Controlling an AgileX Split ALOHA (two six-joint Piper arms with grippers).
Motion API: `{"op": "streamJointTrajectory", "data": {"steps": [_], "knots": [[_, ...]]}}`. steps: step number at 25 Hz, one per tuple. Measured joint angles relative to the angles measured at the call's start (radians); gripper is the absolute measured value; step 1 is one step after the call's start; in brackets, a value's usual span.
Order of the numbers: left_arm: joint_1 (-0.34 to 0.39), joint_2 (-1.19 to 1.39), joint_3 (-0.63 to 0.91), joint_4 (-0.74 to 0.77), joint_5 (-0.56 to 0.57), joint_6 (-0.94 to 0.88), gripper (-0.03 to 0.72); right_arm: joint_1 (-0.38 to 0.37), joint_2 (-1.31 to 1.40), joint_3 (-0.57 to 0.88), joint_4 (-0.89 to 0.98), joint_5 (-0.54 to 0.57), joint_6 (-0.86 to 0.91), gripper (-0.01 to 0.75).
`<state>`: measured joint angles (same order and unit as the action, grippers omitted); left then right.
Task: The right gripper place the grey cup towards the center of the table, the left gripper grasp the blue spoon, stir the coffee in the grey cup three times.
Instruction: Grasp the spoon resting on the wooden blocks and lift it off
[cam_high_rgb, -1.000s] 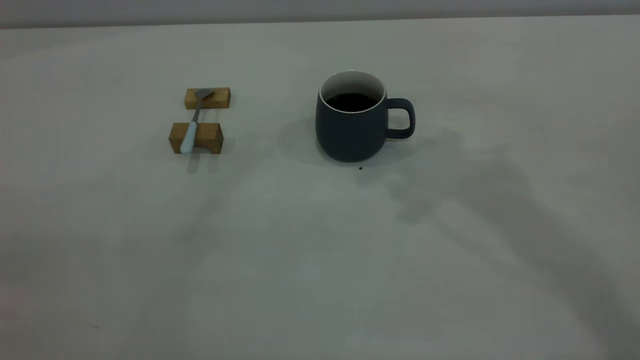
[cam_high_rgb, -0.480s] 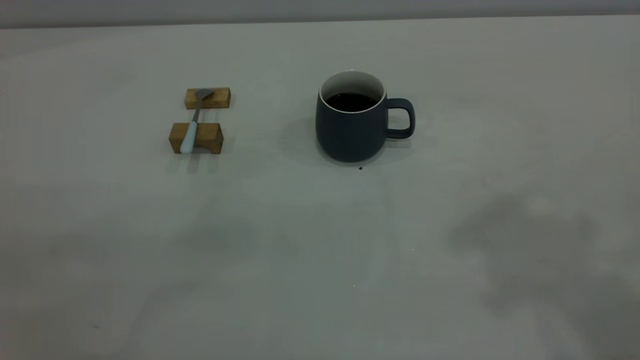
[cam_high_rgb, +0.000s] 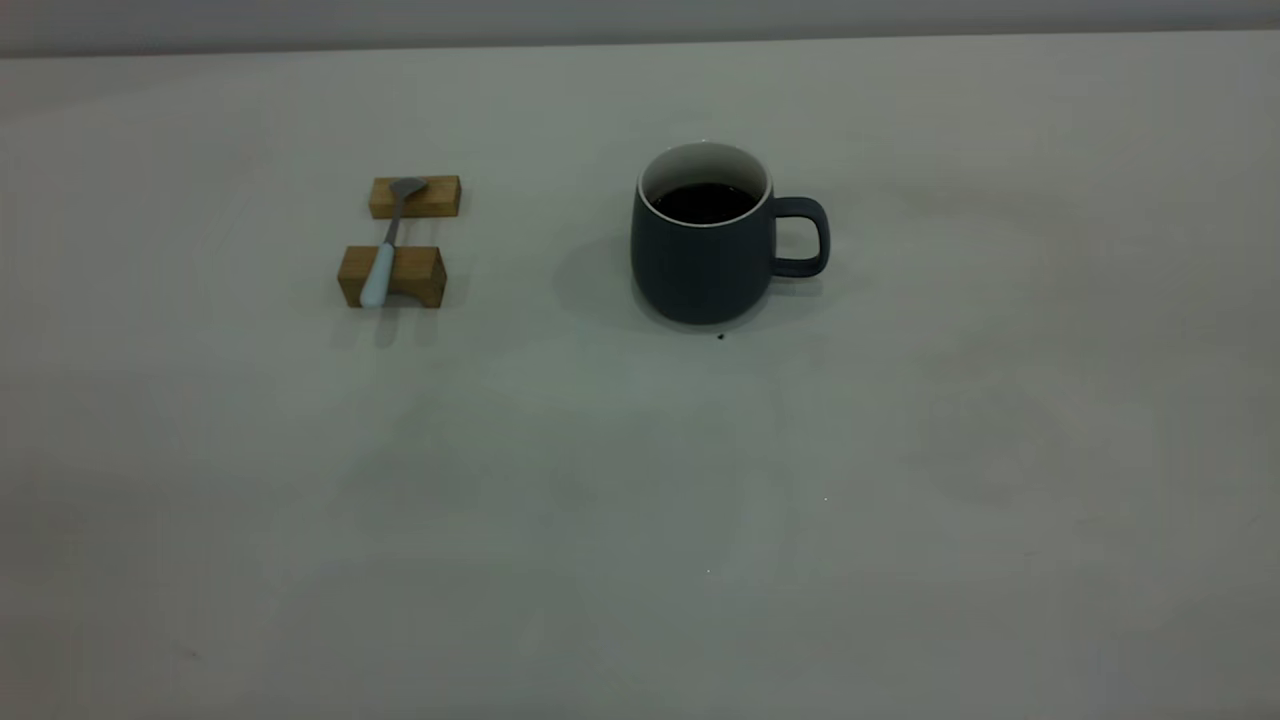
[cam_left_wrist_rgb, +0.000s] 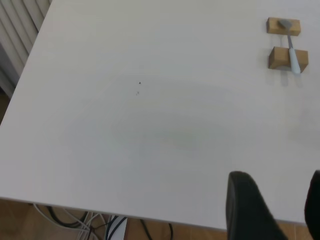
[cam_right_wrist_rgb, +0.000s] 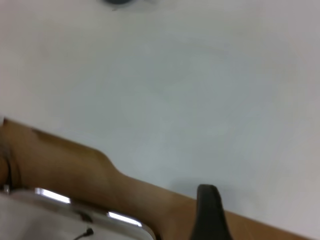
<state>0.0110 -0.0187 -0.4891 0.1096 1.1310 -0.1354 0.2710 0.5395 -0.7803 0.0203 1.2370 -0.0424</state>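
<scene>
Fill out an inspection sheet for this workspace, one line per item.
Surface: the table is pale and bare across the front; a dark speck lies by the mug.
Job's things: the grey cup stands upright, handle to the exterior view's right, the coffee inside; the blue spoon lies across two wooden blocks.
Clutter: nothing seen.
Grippers: the left claw is open near the table's edge, far from the spoon; one finger of the right claw shows at the table's edge.
Cables: cables hang below the table's edge.
Surroundings: a wall behind.
</scene>
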Motion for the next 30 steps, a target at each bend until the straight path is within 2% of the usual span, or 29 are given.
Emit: {"op": "streamJointTrajectory", "data": {"steps": [6, 12, 20, 30], "knots": [[0.000, 0.000, 0.000, 0.000, 0.000, 0.000, 0.363, -0.144, -0.319, 0.154, 0.004, -0.025, 0.016, 0.593], [0.000, 0.000, 0.000, 0.000, 0.000, 0.000, 0.363, -0.261, -0.492, 0.218, 0.004, -0.039, 0.019, 0.593], [0.000, 0.000, 0.000, 0.000, 0.000, 0.000, 0.363, -0.280, -0.520, 0.294, 0.002, -0.108, 0.019, 0.592], [0.000, 0.000, 0.000, 0.000, 0.000, 0.000, 0.363, -0.280, -0.520, 0.312, 0.002, -0.106, 0.019, 0.589]]}}
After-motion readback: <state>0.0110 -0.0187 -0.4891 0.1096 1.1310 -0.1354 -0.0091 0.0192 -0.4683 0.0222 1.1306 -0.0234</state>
